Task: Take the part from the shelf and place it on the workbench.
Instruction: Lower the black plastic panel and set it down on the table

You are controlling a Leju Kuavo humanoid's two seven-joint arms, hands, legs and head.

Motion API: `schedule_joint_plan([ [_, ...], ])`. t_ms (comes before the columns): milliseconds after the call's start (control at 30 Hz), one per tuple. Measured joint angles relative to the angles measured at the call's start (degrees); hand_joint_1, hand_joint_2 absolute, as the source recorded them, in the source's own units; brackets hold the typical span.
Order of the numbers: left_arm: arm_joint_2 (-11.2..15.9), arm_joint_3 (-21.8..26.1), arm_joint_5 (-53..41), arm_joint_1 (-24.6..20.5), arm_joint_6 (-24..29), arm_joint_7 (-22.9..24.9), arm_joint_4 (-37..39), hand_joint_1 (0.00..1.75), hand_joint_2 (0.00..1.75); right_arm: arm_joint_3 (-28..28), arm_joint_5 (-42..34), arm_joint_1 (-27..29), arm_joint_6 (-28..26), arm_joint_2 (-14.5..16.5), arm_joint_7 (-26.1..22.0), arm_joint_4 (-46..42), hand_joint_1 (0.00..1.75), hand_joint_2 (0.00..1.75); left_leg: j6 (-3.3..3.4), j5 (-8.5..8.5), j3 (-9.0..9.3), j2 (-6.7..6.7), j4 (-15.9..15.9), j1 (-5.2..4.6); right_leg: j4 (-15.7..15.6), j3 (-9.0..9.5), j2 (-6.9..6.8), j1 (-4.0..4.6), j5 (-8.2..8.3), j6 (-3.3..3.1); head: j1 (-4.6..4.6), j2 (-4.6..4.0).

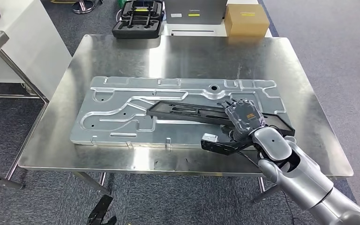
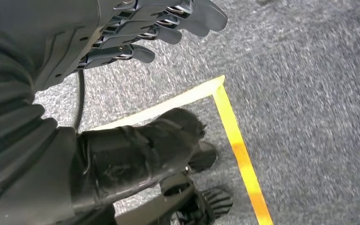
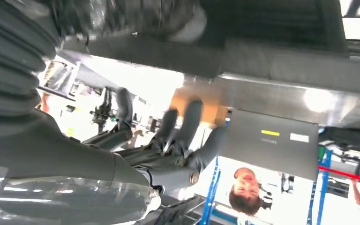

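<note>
A long black frame part (image 1: 183, 111) lies across a large silver stamped plate (image 1: 117, 112) on the steel workbench (image 1: 187, 56). Its right end reaches the bench's front right area. My right hand (image 1: 242, 116) is over that end, back of the hand up. In the right wrist view the fingers (image 3: 178, 131) are spread and straight, a little apart from the part's dark bar (image 3: 243, 58), which runs between them and the thumb. My left hand (image 2: 159, 23) hangs over the grey carpet with its fingers loosely extended and nothing in them.
At the bench's far edge stand a black moulded case (image 1: 138, 18), a grey box (image 1: 194, 10) and a cardboard box (image 1: 246, 19). A white table (image 1: 23, 42) is at the left. Yellow tape (image 2: 241, 154) marks the floor. A person (image 3: 243, 192) stands beyond the bench.
</note>
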Motion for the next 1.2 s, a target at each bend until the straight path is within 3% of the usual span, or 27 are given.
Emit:
schedule_joint_plan([
  [67,0.00,0.00,0.26,0.13,-0.05,0.37,0.00,0.00,0.00,0.10,-0.65,0.54,0.29,-0.02,0.24,0.33,0.00,0.00,0.24,-0.10,-0.01,0.06,0.13,-0.16,6.11,-3.03,0.01,0.05,-2.21,-0.03,0.03,-0.01],
  [100,0.00,0.00,0.38,0.22,-0.14,0.53,0.00,0.00,0.00,0.17,-1.09,0.85,0.55,-0.03,0.28,0.50,0.00,0.00,0.28,-0.18,-0.02,0.07,0.22,-0.21,6.87,-3.48,0.00,0.04,-1.91,-0.03,0.03,-0.01],
  [133,0.00,0.00,0.48,0.28,-0.26,0.66,0.00,0.00,0.00,0.27,-1.51,1.06,0.83,-0.03,0.28,0.67,0.00,0.00,0.26,-0.29,-0.03,0.07,0.40,-0.23,5.57,-2.90,-0.01,0.03,-0.66,-0.06,0.03,-0.01],
  [233,0.00,0.00,0.48,0.32,-0.48,0.69,0.00,0.00,0.00,0.51,-2.06,1.09,1.23,-0.01,0.27,1.05,0.00,0.00,-0.22,-1.00,-0.26,0.00,1.57,-0.33,-4.38,2.16,-0.05,0.08,3.70,-0.39,0.02,-0.01],
  [300,0.00,0.00,0.40,0.32,-0.47,0.64,0.00,0.00,0.00,0.60,-2.18,1.09,1.26,0.01,0.27,1.18,0.00,0.00,-0.71,-1.29,-0.56,-0.03,2.12,-0.47,-6.97,3.50,0.03,0.26,3.97,-0.75,-0.02,-0.01],
  [400,0.03,0.00,0.32,0.34,-0.48,0.81,0.00,0.00,0.00,0.64,-2.53,1.10,1.26,0.02,0.27,1.29,0.00,0.00,-1.37,-1.69,-0.82,-0.01,2.53,-0.47,-7.43,3.62,0.09,0.19,4.37,-1.44,-0.03,-0.01],
  [467,0.00,0.00,0.23,0.29,-0.50,0.93,0.00,0.00,0.00,0.64,-2.65,1.01,1.25,0.04,0.26,1.32,0.00,0.00,-2.12,-4.05,-2.39,0.08,6.12,-0.24,-7.85,3.80,-0.04,-0.03,4.68,-1.98,-0.19,-0.01],
  [533,-0.04,-0.01,0.15,0.31,-0.54,1.21,0.00,0.00,0.00,0.64,-2.68,0.97,1.25,0.05,0.26,1.37,0.00,0.00,-2.84,-7.64,-5.43,0.15,13.05,0.16,-7.93,3.74,-0.20,0.00,4.89,-2.25,-0.34,-0.01],
  [600,-0.04,-0.02,0.17,0.44,-0.60,1.62,0.00,0.00,0.00,0.67,-2.69,0.99,1.20,0.05,0.27,1.46,0.00,0.00,-3.17,-9.00,-7.17,0.17,17.17,0.47,-7.90,3.60,-0.28,0.00,5.04,-2.29,-0.34,-0.01],
  [633,-0.03,-0.02,0.17,0.48,-0.62,1.75,0.00,0.00,0.00,0.68,-2.69,1.00,1.09,0.05,0.33,1.49,0.00,0.00,-3.20,-8.14,-6.56,0.17,16.26,0.56,-7.90,3.55,-0.27,-0.03,5.09,-2.25,-0.33,-0.01],
  [700,-0.02,-0.02,0.17,0.45,-0.65,1.80,0.00,0.00,0.00,0.68,-2.69,0.97,0.41,0.07,0.78,1.29,0.00,0.00,-3.02,-4.77,-2.67,0.16,9.20,0.64,-7.91,3.54,-0.26,-0.11,5.22,-2.09,-0.33,-0.01],
  [767,-0.03,-0.02,0.16,0.37,-0.71,1.76,0.00,0.00,0.00,0.68,-2.70,0.89,-0.64,0.07,1.40,0.78,0.00,0.00,-2.61,-2.56,0.69,0.09,2.93,0.40,-7.96,3.44,-0.19,-0.06,5.49,-1.63,-0.30,-0.01],
  [900,0.01,-0.02,0.16,0.44,-0.81,1.73,0.00,0.00,0.00,0.68,-2.73,0.89,-1.41,0.07,1.87,-0.04,0.00,0.00,-1.70,-1.71,1.11,0.06,1.52,-0.09,-8.47,3.35,-0.11,-0.18,6.31,-0.35,-0.27,-0.01],
  [1033,0.02,-0.02,0.16,0.45,-0.81,1.73,0.00,0.00,0.00,0.68,-2.74,0.90,-1.42,0.07,1.96,-0.17,0.00,0.00,-1.24,-1.26,1.16,0.13,0.99,0.03,-8.59,3.35,-0.09,-0.19,6.36,-0.03,-0.25,-0.01],
  [1067,0.01,-0.02,0.16,0.39,-0.84,1.72,0.00,0.00,0.00,0.68,-2.74,0.88,-1.42,0.07,2.02,-0.25,0.00,0.00,-0.82,-0.77,1.02,0.22,0.56,0.09,-7.22,2.84,-0.10,-0.17,4.87,0.03,-0.20,-0.01],
  [1167,0.00,-0.02,0.17,0.30,-1.03,1.70,0.00,0.00,0.00,0.68,-2.81,1.06,-1.54,0.07,2.14,-0.50,0.00,0.00,0.45,1.82,-1.59,0.46,-0.11,-0.37,3.93,0.47,-0.13,0.01,-2.95,-0.02,-0.08,-0.01],
  [1200,0.00,-0.02,0.17,0.32,-1.11,1.70,0.00,0.00,0.00,0.68,-2.90,1.13,-1.81,0.07,2.14,-0.58,0.00,0.00,0.51,2.53,-2.68,0.45,0.06,-0.55,4.46,1.54,-0.13,0.09,-3.26,-0.13,-0.07,-0.01],
])
